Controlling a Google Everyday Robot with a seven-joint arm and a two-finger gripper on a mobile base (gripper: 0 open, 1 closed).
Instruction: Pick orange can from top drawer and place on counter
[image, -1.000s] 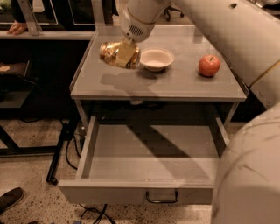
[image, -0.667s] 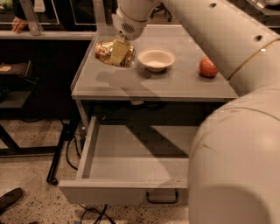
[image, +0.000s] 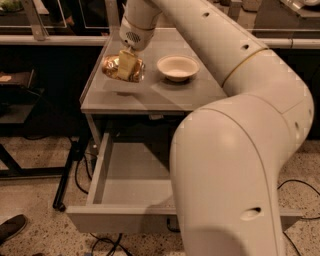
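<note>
The orange can (image: 116, 67), shiny gold-orange and wrinkled, lies sideways in my gripper (image: 126, 64), a little above the left part of the counter (image: 150, 92). My gripper is shut on the can, its pale fingers (image: 126, 62) across the can's middle. A shadow of the can falls on the counter just below it. The top drawer (image: 110, 180) stands pulled out below the counter, its grey floor bare where it shows. My white arm covers the drawer's right half and its front handle.
A white bowl (image: 177, 67) sits on the counter right of the can. Black cables (image: 80, 170) and a dark stand leg (image: 67, 175) lie on the speckled floor left of the drawer. A shoe (image: 11, 227) shows at bottom left.
My gripper with the can has shifted left over the counter. My arm has swung across the view, now hiding the red apple and the drawer's right side.
</note>
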